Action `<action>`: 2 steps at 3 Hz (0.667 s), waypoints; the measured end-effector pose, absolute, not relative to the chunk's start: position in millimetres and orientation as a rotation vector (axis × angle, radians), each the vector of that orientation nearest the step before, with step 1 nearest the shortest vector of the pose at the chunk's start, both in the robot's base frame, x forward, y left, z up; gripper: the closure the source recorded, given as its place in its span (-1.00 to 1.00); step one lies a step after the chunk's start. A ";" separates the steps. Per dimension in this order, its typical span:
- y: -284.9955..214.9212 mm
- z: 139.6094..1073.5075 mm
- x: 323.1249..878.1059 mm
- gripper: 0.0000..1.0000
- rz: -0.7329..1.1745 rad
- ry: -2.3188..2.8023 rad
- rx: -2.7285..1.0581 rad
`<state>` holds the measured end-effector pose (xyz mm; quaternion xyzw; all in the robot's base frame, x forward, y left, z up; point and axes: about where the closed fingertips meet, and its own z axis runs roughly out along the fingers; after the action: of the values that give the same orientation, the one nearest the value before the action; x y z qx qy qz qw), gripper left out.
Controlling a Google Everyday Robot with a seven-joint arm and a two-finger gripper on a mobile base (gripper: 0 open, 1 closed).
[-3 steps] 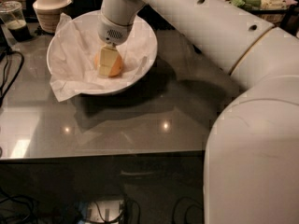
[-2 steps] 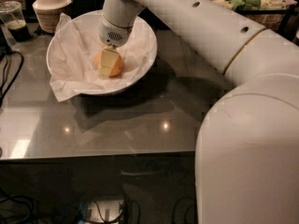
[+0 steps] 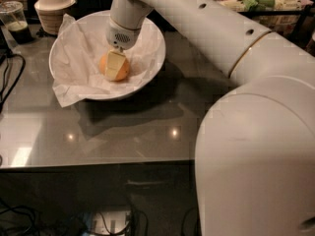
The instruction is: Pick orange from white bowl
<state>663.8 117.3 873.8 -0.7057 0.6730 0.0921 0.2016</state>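
The white bowl (image 3: 150,65) stands on the grey table at the back left, lined with crumpled white paper (image 3: 74,58). The orange (image 3: 126,71) lies in the middle of the bowl on the paper. My gripper (image 3: 115,69) reaches down at a slant into the bowl from the white arm. One pale finger (image 3: 114,63) lies across the front of the orange, with orange skin showing on both sides of it. The other finger is hidden behind the fruit. The orange rests low in the bowl.
A cream ribbed lidded bowl (image 3: 53,6) and a plastic cup with a dark drink (image 3: 15,21) stand behind the white bowl at the left. A black cable (image 3: 7,75) lies at the left edge. Food packages (image 3: 261,1) sit at the back right. My arm's big white body (image 3: 256,156) fills the right foreground.
The gripper and the orange stay in the same place in the bowl. The arm's big near link has shifted slightly to the left in the view.
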 end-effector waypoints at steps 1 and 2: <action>116.8 871.6 666.0 -0.22 0.271 1.912 -1.955; 116.7 869.7 667.5 -0.42 0.291 1.944 -1.951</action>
<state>667.5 116.7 869.7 -0.6922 0.6899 0.1033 0.1850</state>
